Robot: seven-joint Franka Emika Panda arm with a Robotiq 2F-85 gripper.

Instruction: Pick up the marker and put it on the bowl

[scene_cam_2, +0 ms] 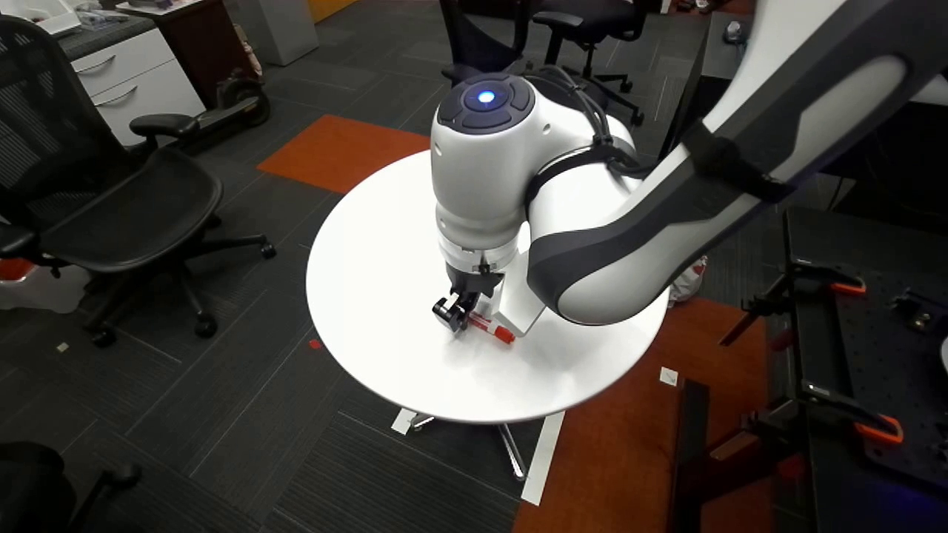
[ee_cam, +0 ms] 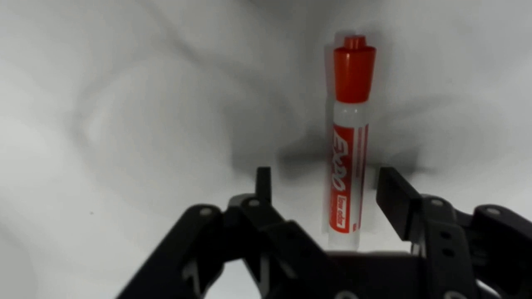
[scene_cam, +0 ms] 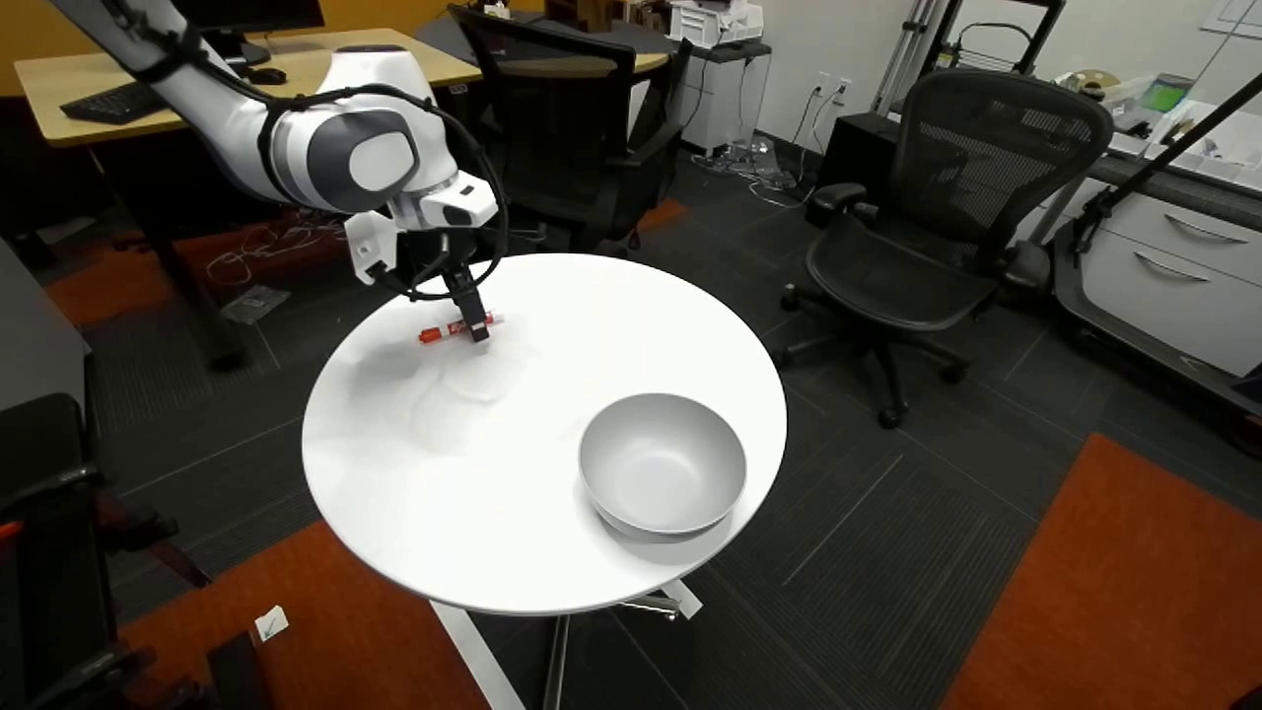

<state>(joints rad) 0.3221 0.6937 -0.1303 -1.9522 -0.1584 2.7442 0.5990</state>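
The red and white marker (ee_cam: 348, 166) lies flat on the round white table. It shows in both exterior views (scene_cam: 442, 332) (scene_cam_2: 492, 328), partly covered by the gripper. In the wrist view my gripper (ee_cam: 323, 182) is open, with one finger on each side of the marker and a gap on both sides. The marker lies nearer the right finger there. Its tail end is hidden by the gripper body. The fingertips are low over the table in both exterior views (scene_cam: 478, 333) (scene_cam_2: 453, 317). The light grey bowl (scene_cam: 663, 468) stands upright in an exterior view and looks empty. It is out of sight elsewhere.
The round white table (scene_cam: 444, 513) has the bowl near its edge, across from the gripper. A black office chair (scene_cam: 917, 227) stands beside the table. Another dark chair (scene_cam: 552, 128) and a wooden desk (scene_cam: 325, 49) stand behind the arm.
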